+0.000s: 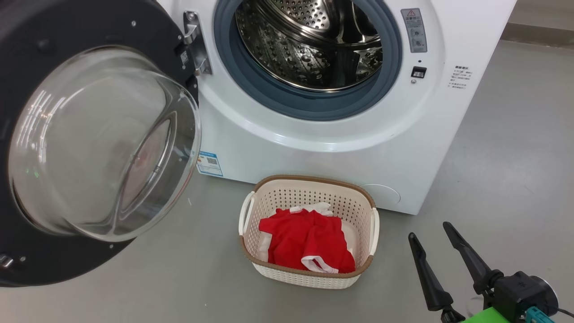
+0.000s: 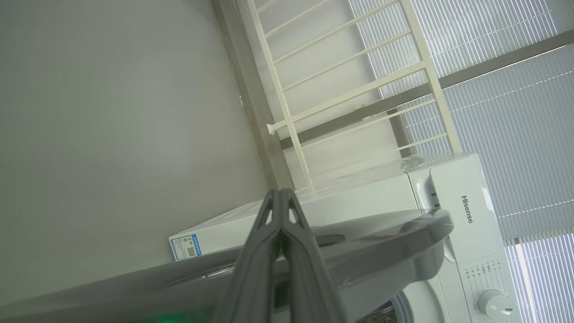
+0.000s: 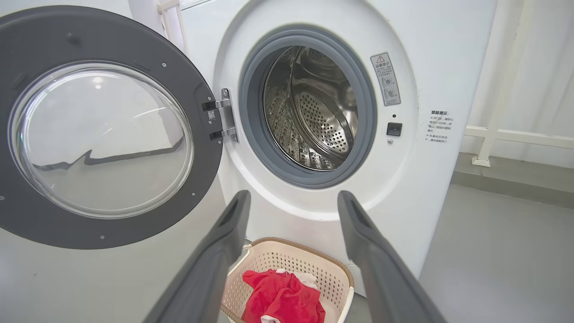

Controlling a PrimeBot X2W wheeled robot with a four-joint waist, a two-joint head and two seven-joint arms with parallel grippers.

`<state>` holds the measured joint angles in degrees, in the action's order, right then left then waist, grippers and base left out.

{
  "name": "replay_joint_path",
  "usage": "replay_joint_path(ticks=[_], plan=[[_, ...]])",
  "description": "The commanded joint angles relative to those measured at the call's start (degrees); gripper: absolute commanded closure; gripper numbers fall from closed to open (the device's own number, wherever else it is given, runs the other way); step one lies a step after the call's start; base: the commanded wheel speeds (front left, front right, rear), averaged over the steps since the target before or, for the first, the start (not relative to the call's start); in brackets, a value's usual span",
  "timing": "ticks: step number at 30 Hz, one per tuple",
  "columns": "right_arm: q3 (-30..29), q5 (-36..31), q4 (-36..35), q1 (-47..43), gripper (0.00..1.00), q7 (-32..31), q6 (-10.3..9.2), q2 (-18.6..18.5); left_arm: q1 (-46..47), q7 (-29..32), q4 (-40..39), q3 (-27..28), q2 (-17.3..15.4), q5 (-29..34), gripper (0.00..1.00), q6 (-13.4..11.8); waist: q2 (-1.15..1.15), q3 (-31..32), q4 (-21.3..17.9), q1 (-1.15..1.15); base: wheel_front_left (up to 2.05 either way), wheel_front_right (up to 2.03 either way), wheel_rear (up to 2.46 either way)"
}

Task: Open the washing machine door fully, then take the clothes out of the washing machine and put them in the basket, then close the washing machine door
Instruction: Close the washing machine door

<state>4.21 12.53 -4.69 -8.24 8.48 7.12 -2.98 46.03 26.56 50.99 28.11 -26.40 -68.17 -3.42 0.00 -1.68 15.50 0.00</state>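
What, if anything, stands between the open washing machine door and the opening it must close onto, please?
Nothing visible: no cloth hangs over the gasket, and the basket sits on the floor below the opening, seemingly lower than the rim of the washing machine door.

Head view: high up, tilted down onto the front of the washing machine, close in. The open washing machine door sits nearest the lens, at left. The basket is low centre on the floor, and the right gripper is in the lower right corner.

Right wrist view: lower, set back, facing the machine front almost square-on between its own parted jaws. It shares the door, the drum and the basket with the head view.

Left wrist view: rolled about a quarter turn, with the floor at its left and the blinds at its right. It sights along the left gripper, jaws together, over the door's edge, very near. It shares the blue label with the head view.
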Motion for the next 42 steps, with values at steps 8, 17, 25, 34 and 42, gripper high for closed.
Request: replay_joint_path(ticks=[8, 17, 25, 34, 42], plan=[[0.8, 0.2, -1.5, 0.7, 0.0, 0.5, 0.36, -0.3, -1.0, 5.4, -2.7, -1.2, -1.9, -1.0, 1.0, 2.3, 0.0, 0.7, 1.0, 0.0, 0.0, 0.0, 0.0], [1.2, 0.5, -0.7, 0.7, 0.0, 1.2, 0.36, -0.1, -4.0, 8.7, -6.1, -1.9, 0.2, -2.1, 1.0, 3.3, 0.0, 1.1, 1.5, 0.0, 0.0, 0.0, 0.0], [1.2, 0.7, -0.2, 0.6, 0.0, 1.7, 0.36, 0.0, -6.5, 10.8, -11.6, -1.6, 2.9, -3.7, 1.0, 3.0, 0.0, 1.6, 1.7, 0.0, 0.0, 0.0, 0.0], [1.2, 1.0, 0.1, 0.8, 0.0, 2.3, 0.36, 0.1, -10.1, 13.3, -21.0, -2.7, 6.9, -4.8, 1.0, 1.3, 0.0, 1.4, 1.6, 0.0, 0.0, 0.0, 0.0], [1.3, 1.5, 0.5, 1.0, 0.0, 2.7, 0.36, 0.1, -12.9, 14.4, -28.1, -3.5, 10.5, -5.6, 1.0, -0.5, 0.0, 1.2, 1.3, 0.0, 0.0, 0.0, 0.0]])
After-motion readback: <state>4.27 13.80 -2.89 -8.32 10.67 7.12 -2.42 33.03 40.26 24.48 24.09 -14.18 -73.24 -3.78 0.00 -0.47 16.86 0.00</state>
